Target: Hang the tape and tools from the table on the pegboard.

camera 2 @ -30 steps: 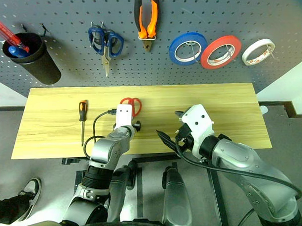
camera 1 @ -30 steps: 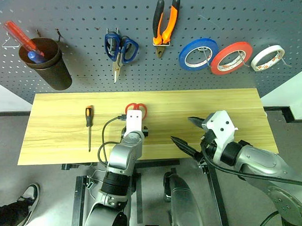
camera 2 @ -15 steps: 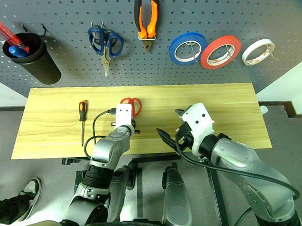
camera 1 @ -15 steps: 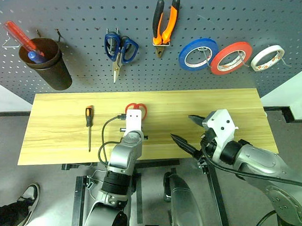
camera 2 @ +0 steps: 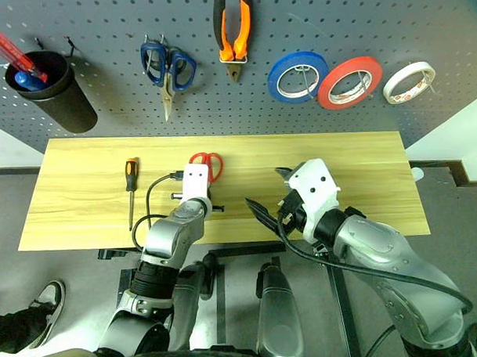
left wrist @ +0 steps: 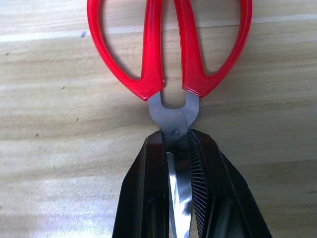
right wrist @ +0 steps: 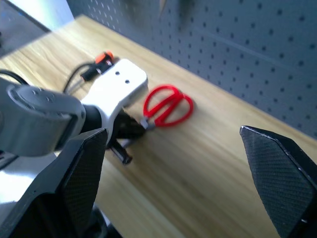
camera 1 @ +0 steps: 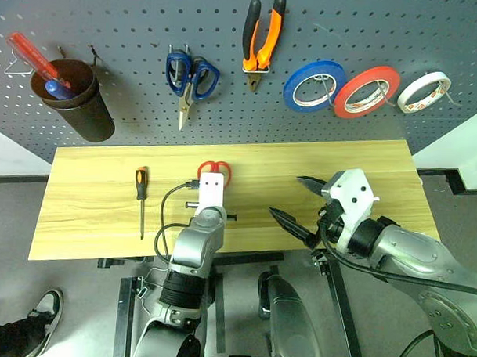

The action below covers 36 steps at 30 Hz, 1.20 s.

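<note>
Three tape rolls (camera 1: 367, 90), two scissors (camera 1: 191, 76), two screwdrivers (camera 1: 141, 195), one pliers (camera 1: 261, 36), one cup (camera 1: 75, 100)

place: workshop | evidence: pegboard (camera 1: 111, 17) with hung tools, wooden table (camera 1: 89, 205)

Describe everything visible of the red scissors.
The red scissors have two glossy red loop handles that look like plastic, and shut steel blades meeting at a small rivet. They lie flat on the table, handles toward the pegboard. The left gripper has its black fingers shut on the blades just below the rivet.
</note>
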### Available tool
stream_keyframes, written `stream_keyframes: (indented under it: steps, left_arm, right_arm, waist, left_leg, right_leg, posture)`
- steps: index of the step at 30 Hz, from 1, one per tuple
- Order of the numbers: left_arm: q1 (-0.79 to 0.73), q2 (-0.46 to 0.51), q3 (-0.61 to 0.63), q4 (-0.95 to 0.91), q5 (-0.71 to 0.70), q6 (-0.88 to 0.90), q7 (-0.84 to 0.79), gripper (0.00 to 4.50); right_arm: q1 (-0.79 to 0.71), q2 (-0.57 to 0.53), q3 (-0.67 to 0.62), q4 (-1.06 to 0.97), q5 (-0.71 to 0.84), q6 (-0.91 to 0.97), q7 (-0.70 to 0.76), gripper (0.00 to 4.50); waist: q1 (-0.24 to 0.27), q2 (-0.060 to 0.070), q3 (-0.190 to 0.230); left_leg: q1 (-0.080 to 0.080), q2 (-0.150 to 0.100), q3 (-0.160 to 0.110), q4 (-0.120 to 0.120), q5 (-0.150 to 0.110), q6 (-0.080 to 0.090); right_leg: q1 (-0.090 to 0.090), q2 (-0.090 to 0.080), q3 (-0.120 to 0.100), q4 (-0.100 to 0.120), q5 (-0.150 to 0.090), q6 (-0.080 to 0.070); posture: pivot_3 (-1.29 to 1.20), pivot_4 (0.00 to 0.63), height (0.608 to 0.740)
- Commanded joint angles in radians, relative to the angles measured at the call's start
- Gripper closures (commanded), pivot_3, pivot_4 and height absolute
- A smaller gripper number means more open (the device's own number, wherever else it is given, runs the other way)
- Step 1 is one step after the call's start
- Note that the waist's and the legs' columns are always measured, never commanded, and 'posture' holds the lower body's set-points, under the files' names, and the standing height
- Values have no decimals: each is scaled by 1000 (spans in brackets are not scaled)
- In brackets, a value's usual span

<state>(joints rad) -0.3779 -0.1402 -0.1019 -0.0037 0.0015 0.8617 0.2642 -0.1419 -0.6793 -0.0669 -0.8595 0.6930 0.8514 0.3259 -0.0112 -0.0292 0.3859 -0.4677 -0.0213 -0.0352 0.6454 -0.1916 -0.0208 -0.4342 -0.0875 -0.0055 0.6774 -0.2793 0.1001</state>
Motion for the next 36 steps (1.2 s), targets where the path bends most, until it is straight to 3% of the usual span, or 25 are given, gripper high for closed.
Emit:
stream_keyframes:
  steps: [1,9,21,29,36]
  left_arm:
    - [79,21,-94,-110,40,-74,-42,4263]
    - [240,142,-224,-245,136,-341,-105,4263]
    - [323,222,-261,-216,225,-692,-155,4263]
    - [374,301,-258,-135,263,-1206,-143,4263]
    - [356,290,-208,-142,347,-1432,-79,4263]
  right_arm:
    - [19,11,-40,-33,16,-46,27,0]
    - [53,20,-71,-40,40,-93,75,0]
    - [161,66,-131,-62,118,-291,204,0]
    - [217,164,-136,-43,119,-455,231,0]
    - [231,208,-124,-7,112,-535,244,0]
  waist:
    - [0,0,0]
    - [4,1,0]
    - [23,1,-1]
    - [23,2,-1]
    - [23,3,-2]
  left_leg:
    - [0,0,0,-1,0,0]
    - [-6,0,-1,-2,-2,3]
    - [-10,0,-1,0,-3,5]
    - [-10,0,-1,0,-3,5]
    - [-10,0,0,1,-3,5]
  right_leg:
    - [0,0,0,-1,0,0]
    - [-2,-2,0,-11,2,2]
    - [-4,-3,0,-13,2,2]
    - [-4,-4,0,-13,2,2]
    - [-4,-5,0,-13,3,2]
  posture:
    - [-11,366,714]
    - [-7,356,714]
    - [-2,352,714]
    - [0,353,714]
    - [4,348,714]
